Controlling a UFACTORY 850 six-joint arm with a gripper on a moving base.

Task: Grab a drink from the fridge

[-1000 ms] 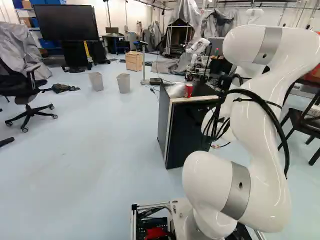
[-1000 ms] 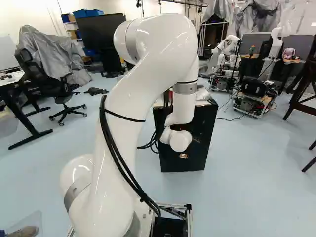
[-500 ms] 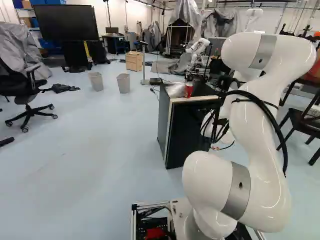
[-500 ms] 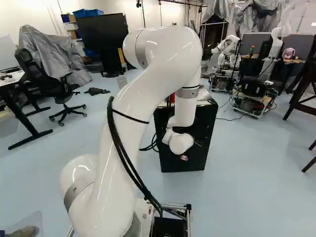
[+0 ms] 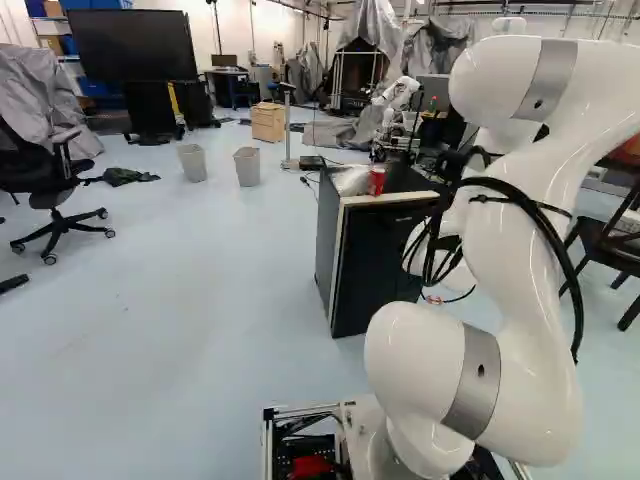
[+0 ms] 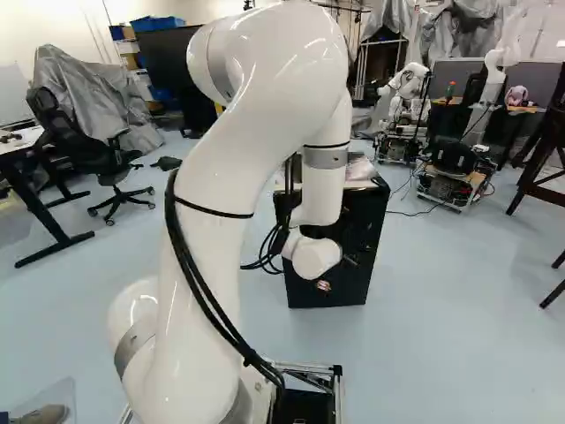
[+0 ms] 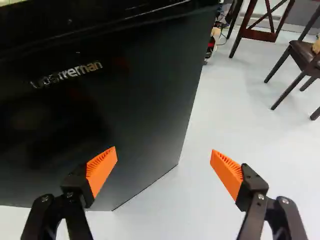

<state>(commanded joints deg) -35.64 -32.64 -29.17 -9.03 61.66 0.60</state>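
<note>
The white arm (image 6: 207, 256) reaches towards the black fridge (image 6: 366, 230), whose door looks shut, so its inside is hidden. The gripper (image 6: 341, 267) is dark against that front and hard to pick out in the right base view; the wrist view shows its orange pads (image 7: 227, 172) wide apart with nothing clamped, and the fridge's lower corner beyond them. On the fridge's top lies a crumpled silvery bag (image 5: 349, 181). Just beside it, close to the front edge, a red can (image 5: 377, 181) stands upright, its long axis vertical. Only the left base view shows the can; in the right base view the arm covers its place.
</note>
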